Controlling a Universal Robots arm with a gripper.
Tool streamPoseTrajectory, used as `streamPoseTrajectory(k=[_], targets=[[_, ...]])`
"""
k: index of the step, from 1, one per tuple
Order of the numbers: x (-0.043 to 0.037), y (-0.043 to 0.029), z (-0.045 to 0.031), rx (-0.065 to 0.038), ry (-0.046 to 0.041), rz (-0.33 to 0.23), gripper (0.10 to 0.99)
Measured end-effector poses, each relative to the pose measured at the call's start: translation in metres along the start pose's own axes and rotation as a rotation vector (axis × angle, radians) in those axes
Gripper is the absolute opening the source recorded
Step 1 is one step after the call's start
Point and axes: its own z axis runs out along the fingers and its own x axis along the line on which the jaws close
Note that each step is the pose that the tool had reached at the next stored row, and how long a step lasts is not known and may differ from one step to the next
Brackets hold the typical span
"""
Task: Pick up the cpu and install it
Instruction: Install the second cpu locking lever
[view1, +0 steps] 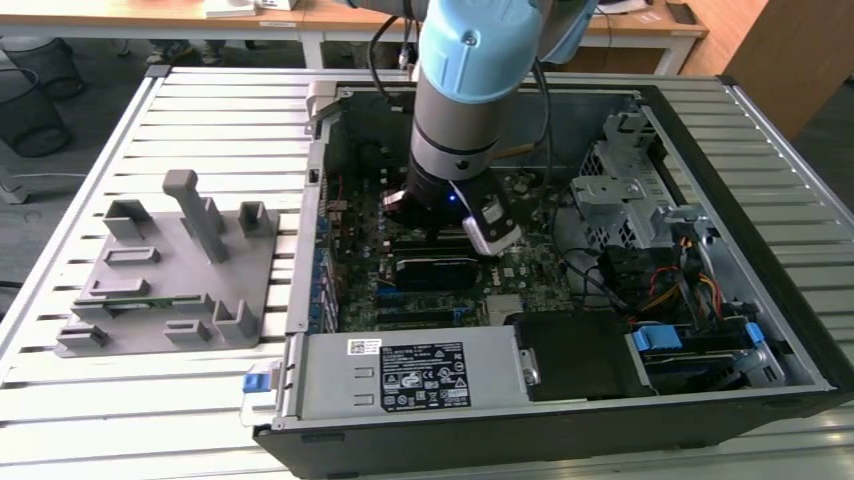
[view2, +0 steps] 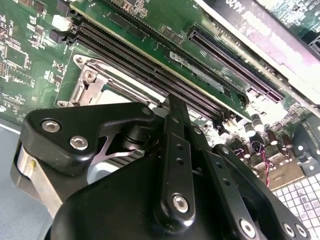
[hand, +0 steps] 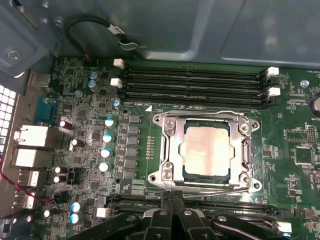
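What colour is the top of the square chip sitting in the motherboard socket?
Shiny copper-beige cpu, best in the first wrist view.

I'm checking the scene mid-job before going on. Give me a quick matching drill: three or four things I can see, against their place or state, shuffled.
Things:
1. cpu
2. grey fixture plate
3. gripper
4. power supply

Places or states:
A. on the slatted table, at the exterior view's left of the case
B. sitting in the metal-framed socket
C. along the case's near edge, label up
D. over the motherboard, beside the socket

Pairs: 1-B, 2-A, 3-D, 4-C
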Motion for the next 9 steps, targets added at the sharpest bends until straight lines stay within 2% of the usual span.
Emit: streamPoseTrajectory(k=[4, 9], targets=[[0.0007, -0.0020, 0.0016, -0.007, -0.0003, 0.000, 0.106], [0.0016, -0.0060, 0.0024, -0.027, -0.0014, -0.001, 0.106]])
